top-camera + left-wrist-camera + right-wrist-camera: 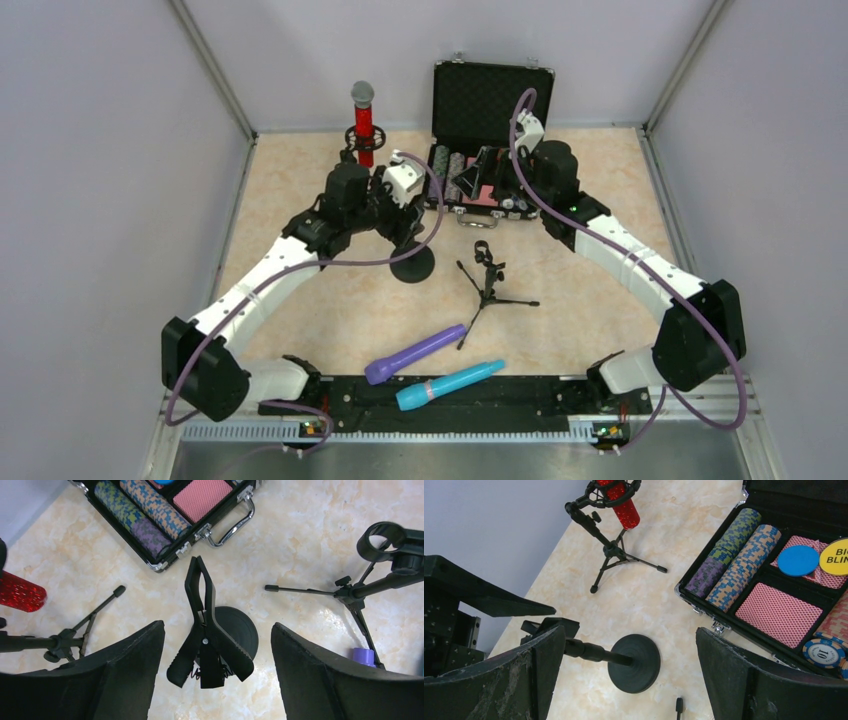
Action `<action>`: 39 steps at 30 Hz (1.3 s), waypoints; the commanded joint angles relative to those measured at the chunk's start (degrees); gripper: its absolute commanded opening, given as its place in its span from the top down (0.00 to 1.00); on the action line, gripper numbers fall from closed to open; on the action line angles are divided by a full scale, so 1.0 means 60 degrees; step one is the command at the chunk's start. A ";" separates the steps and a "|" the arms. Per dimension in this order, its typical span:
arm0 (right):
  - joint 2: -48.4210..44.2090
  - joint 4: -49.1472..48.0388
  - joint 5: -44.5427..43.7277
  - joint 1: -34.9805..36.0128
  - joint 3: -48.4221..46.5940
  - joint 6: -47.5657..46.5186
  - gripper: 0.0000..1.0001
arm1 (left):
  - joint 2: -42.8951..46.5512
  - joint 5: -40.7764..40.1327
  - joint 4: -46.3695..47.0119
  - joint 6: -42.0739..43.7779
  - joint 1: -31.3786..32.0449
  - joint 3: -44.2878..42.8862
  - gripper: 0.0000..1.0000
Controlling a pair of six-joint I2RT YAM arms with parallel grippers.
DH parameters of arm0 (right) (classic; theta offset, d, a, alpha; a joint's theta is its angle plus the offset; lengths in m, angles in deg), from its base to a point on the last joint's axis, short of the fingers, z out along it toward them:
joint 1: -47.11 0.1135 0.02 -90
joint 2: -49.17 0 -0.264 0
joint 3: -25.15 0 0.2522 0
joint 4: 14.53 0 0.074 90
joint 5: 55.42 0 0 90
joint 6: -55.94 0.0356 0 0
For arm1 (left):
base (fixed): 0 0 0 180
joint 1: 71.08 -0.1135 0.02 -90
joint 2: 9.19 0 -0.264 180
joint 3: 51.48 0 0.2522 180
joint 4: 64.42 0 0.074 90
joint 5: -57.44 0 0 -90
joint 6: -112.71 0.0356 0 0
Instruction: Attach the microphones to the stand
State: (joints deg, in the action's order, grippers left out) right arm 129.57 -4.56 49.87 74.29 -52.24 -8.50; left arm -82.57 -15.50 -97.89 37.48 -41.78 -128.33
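An open black case [490, 100] fills the top centre of the top view, close behind the left gripper. It holds rows of chips [734, 555], pink card decks [779, 612], a blue disc [798, 560] and a yellow disc [836, 555] reading "BIG BLIN", the rest cut off by the frame edge. A blue-rimmed chip [821, 652] at lower right of the right wrist view shows "10". The left gripper [217, 626] stands wide, its jaws on either side of a clip stand [202, 615] with a round base, not touching it. The right gripper [629, 630] gapes wide above the case, holding nothing. The red mic [362, 115] stands upright in a tripod [611, 547] at upper left of the top view. A second tripod [490, 285] stands mid-frame. The purple mic [415, 352] and turquoise mic [450, 385] lie side by side below it, near the arm bases.
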 commanded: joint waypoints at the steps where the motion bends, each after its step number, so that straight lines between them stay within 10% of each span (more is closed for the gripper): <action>1: -0.0125 -0.0327 0.0117 -0.0132 -0.0031 -0.0064 0.01 | 0.0587 0.0203 0.1115 -0.0195 -0.0007 -0.0075 0.17; 39: 0.3541 -0.0103 0.3588 0.0604 -0.3216 0.1311 0.12 | 0.3355 -0.0248 0.3003 -0.4387 -0.2188 0.2446 0.07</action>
State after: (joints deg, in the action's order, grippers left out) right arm 148.98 -2.88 67.92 76.33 -67.43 -2.55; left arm -64.21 -15.72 -79.99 11.82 -54.52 -114.34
